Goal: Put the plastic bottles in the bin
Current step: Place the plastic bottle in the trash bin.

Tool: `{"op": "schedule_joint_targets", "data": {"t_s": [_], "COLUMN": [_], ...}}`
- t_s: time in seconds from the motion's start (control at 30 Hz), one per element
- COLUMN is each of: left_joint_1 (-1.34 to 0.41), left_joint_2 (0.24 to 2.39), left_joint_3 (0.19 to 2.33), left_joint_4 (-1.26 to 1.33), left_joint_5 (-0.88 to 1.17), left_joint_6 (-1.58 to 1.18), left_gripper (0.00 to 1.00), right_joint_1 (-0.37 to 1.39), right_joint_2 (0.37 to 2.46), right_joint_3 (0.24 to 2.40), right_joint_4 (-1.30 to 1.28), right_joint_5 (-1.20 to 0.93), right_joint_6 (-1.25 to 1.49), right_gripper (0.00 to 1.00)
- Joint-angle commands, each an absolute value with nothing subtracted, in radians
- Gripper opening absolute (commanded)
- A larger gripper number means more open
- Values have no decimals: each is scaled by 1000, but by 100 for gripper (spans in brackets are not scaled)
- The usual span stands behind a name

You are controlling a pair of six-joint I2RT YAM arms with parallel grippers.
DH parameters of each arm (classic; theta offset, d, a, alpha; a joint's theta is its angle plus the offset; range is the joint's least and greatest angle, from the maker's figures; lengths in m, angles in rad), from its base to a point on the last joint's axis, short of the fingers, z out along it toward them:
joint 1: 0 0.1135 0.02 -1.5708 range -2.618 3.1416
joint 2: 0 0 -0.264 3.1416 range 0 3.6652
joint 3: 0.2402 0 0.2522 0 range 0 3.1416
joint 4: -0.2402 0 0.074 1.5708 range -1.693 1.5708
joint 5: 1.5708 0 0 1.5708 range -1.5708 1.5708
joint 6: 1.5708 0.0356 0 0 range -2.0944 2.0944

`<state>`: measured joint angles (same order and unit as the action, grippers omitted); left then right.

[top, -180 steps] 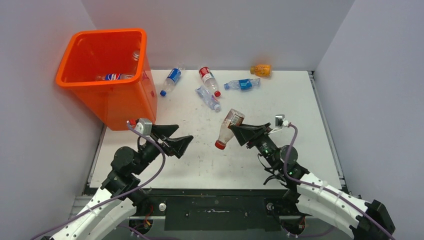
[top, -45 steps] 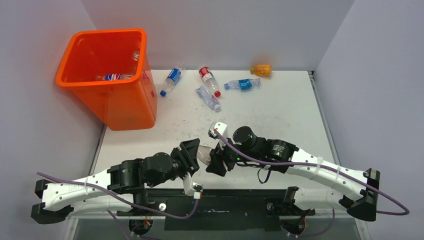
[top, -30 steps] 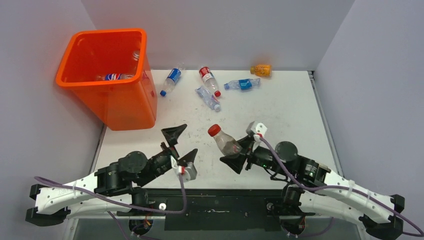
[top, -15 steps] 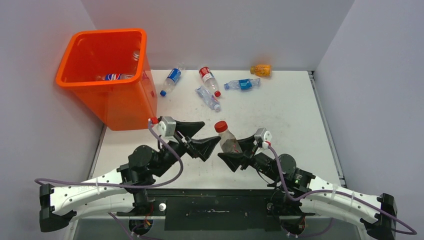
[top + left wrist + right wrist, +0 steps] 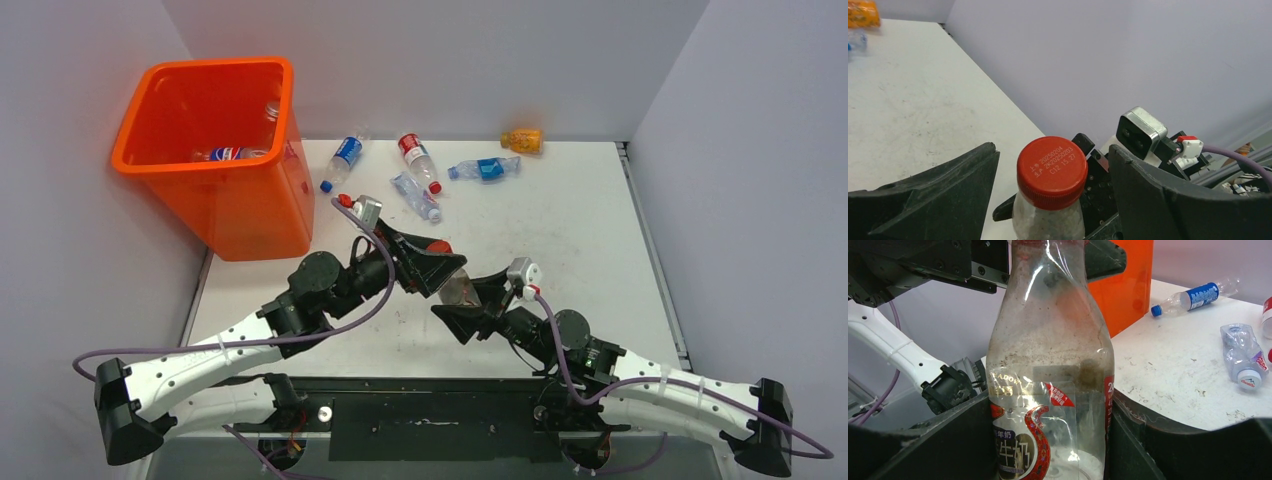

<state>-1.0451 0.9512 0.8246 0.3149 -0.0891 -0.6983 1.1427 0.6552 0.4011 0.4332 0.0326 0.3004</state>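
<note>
Left claw (image 5: 1053, 155) has swung in over the bottle (image 5: 1048, 340), jaws wide either side of its red cap (image 5: 1051, 170), not touching. Right claw (image 5: 1050, 440) grips the body above the worktop (image 5: 560, 230); base is cut off.

The arms (image 5: 190, 365) have white shells with black joints and bases. Along each runs a purple cable (image 5: 1233, 154) to a silver camera block (image 5: 1140, 131) with a red-and-white plug (image 5: 1188, 147), behind the claw. The left claw (image 5: 443, 272) and right claw (image 5: 458, 308) each have two broad black wedge fingers (image 5: 938, 185).

Bright, even overhead light, soft shadows; glare streaks the close-up bottle (image 5: 1048, 340).
</note>
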Motion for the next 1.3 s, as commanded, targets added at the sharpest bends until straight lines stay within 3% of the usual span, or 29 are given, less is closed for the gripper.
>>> {"op": "schedule_joint_targets", "data": {"t_s": [0.0,0.07,0.17,0.2,0.23,0.27,0.3,0.53,0.7,0.83,1.07,1.27], "left_joint_1": [-1040,-1040,-1040,-1040,-1040,-1040,-1039,-1034,-915,-733,-368,-278], "left_joint_2": [969,970,963,959,951,944,936,879,1001,1093,1309,1437], "left_joint_3": [903,901,897,897,901,911,928,1264,1608,1700,1918,1886], "left_joint_4": [318,322,317,314,306,284,249,-124,-301,-289,-317,-47], "left_joint_5": [0,23,8,8,-3,-23,-42,-359,-606,-616,-526,-688], "left_joint_6": [-737,-733,-721,-711,-697,-674,-642,-179,247,292,-34,76], "left_gripper": [78,65,24,14,6,1,0,0,0,0,0,0], "right_joint_1": [1160,1165,1171,1173,1174,1178,1183,1193,1193,1193,1193,1193], "right_joint_2": [652,652,654,657,658,661,660,595,524,515,584,631], "right_joint_3": [453,453,454,458,470,482,496,621,628,591,592,613], "right_joint_4": [477,476,470,455,435,413,383,118,6,10,17,-89], "right_joint_5": [64,68,74,84,92,99,111,179,303,349,403,457], "right_joint_6": [282,281,280,285,290,298,309,354,368,395,434,539], "right_gripper": [17,17,20,28,41,63,92,90,90,90,90,90]}}
